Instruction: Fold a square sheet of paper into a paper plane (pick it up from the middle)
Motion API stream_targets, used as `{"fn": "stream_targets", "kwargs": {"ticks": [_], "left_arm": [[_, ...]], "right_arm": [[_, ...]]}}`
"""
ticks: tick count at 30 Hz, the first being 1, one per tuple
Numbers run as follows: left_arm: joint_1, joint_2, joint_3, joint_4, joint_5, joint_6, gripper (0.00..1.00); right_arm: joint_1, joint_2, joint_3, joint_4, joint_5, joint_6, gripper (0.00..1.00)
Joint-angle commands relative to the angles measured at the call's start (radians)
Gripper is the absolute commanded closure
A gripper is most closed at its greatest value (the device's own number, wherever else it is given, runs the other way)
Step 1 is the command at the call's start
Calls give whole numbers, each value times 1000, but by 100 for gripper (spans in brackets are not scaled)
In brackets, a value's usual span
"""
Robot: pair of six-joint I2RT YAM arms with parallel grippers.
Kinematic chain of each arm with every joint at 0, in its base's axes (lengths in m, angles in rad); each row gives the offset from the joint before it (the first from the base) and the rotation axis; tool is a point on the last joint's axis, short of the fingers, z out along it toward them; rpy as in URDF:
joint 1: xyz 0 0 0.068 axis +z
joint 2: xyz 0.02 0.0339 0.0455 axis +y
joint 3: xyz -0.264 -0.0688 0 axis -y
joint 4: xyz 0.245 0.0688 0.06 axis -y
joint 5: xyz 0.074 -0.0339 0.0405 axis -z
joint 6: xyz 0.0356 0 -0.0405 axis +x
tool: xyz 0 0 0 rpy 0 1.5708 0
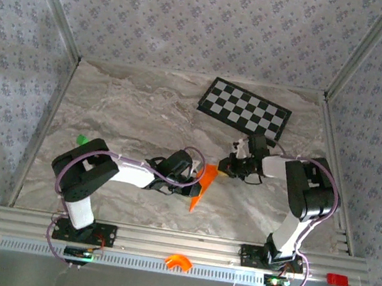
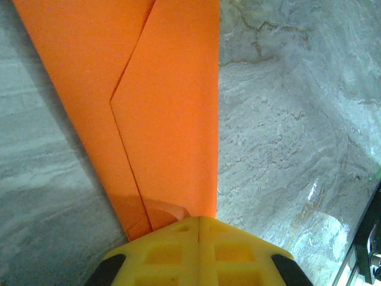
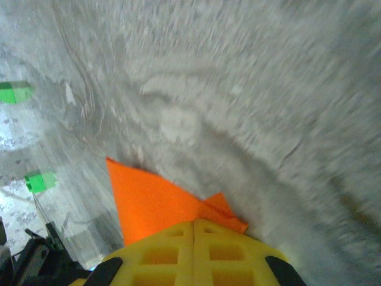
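Observation:
The square sheet of paper (image 1: 202, 185) is bright orange and folded into a narrow pointed shape, held on the marble table between both arms. In the left wrist view the paper (image 2: 161, 107) stretches away from the yellow jaws, showing a long crease and an overlapping flap. My left gripper (image 2: 199, 221) is shut on its narrow end. My right gripper (image 3: 194, 225) is shut on another part of the paper (image 3: 149, 202), where a triangular flap and a small folded corner stick out. From above, the left gripper (image 1: 190, 172) and right gripper (image 1: 225, 167) face each other across the paper.
A black-and-white checkerboard (image 1: 244, 109) lies at the back right of the table. A small green piece (image 1: 82, 139) sits near the left arm's elbow. An orange arch-shaped part (image 1: 177, 261) rests on the front rail, and a red item (image 1: 336, 280) at its right end.

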Motion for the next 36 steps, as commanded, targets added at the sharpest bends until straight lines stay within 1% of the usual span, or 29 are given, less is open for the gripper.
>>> {"fn": "stream_targets", "kwargs": {"ticks": [1,5,9,14,17,20,23,27,30,36], "left_arm": [[6,75,-78,-247,-52,25,100],[5,75,-80,-246,-52,25,100],[5,74,-71,-249,-53,25,100],[4,69,-59,-249,-53,26,100],[5,63,-51,-254,-54,27,100],[5,56,-48,-257,-58,30,100],[5,54,-45,-259,-62,29,100],[5,48,-44,-261,-62,28,100],[5,39,-39,-264,-61,28,100],[6,11,-8,-287,-51,39,100]], "right_arm": [[-46,45,39,-23,110,-27,95],[-76,49,47,-4,79,-11,95],[-75,-23,63,-29,65,-17,94],[-51,-134,44,-59,70,-32,91],[-3,-155,9,-29,36,-20,91],[66,-139,-13,-8,23,-5,90],[100,-108,-32,13,32,4,91],[106,-47,-51,21,39,-4,93],[100,-12,-57,-5,80,-21,94],[91,2,-67,-24,110,-29,97]]}}
